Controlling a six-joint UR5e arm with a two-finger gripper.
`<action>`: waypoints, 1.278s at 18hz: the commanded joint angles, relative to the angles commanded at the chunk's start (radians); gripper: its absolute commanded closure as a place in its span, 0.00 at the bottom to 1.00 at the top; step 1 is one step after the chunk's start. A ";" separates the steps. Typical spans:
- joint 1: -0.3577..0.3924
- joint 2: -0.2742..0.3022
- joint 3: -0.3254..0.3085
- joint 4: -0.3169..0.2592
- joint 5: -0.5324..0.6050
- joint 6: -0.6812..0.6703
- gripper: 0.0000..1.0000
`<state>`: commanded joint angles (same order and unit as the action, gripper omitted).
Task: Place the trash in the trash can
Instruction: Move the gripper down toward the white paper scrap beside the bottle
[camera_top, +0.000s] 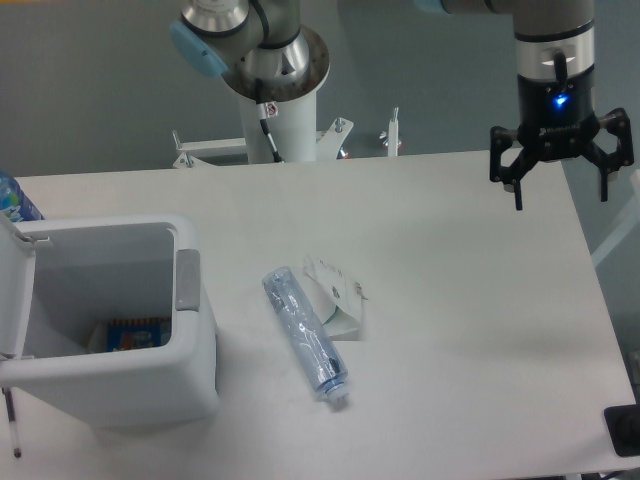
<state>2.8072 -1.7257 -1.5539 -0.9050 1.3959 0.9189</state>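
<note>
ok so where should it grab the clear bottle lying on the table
Grip the clear bottle across its mid-body, coming straight down from above. It lies flat on the table, long axis diagonal, so the open gripper should turn to span its narrow width, staying clear of the carton piece alongside.

I see my gripper wide open at the upper right. The bottle and carton lie mid-frame, touching, beside the open trash can.

Cool, even overhead light is washing the white tabletop bright, almost blown out near its right edge. Shadows are staying soft and short, pooling under the bottle and beside the trash can. Whole frame is looking slightly soft and noisy. A blue LED is glowing above the hand.
</note>
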 joint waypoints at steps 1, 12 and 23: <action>0.000 0.002 -0.003 0.000 0.002 0.000 0.00; -0.031 0.017 -0.087 0.012 0.012 -0.002 0.00; -0.156 0.011 -0.209 0.002 0.009 -0.175 0.00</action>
<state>2.6509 -1.7149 -1.7625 -0.9035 1.4051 0.7442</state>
